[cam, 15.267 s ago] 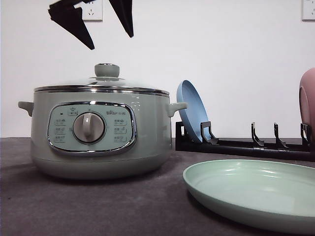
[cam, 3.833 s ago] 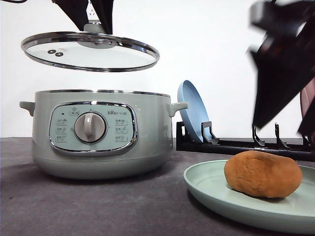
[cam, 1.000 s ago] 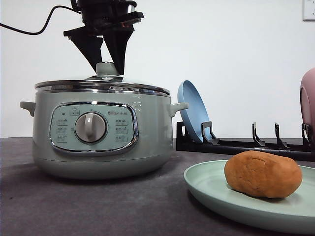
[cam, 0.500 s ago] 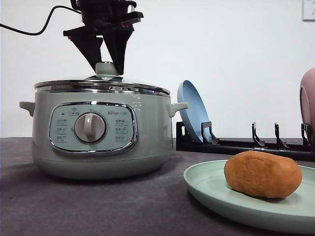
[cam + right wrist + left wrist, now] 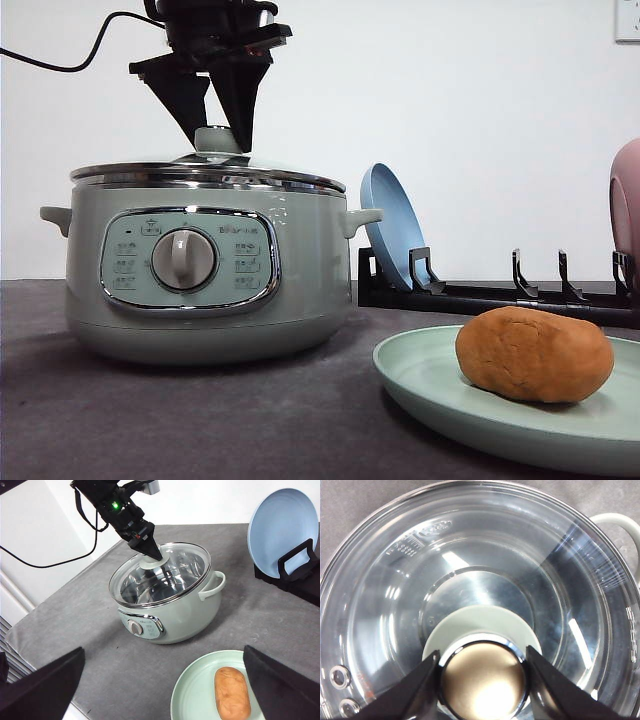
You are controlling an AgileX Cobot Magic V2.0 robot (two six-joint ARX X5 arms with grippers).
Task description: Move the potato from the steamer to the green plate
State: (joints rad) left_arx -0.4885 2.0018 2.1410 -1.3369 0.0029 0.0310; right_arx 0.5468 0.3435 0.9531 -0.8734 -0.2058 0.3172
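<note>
Grey table [image 5: 200,420]: steamer [image 5: 200,260], lid knob [image 5: 482,680] clamped by left gripper [image 5: 218,140]. Potato [image 5: 534,354] on green plate [image 5: 430,385], right of steamer. Right gripper [image 5: 165,690] spread apart.

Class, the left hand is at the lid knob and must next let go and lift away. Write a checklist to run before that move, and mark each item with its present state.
1. Potato lies on the green plate: ok.
2. Lid sits level on the steamer rim: ok.
3. Left hand fingers flank the knob, touching its sides: ok.
4. Steamer pot empty under the glass: ok, bare metal bottom in the left wrist view.
5. Right hand open and held away above the table: ok.
6. Lid fully seated all round: cannot tell.
</note>
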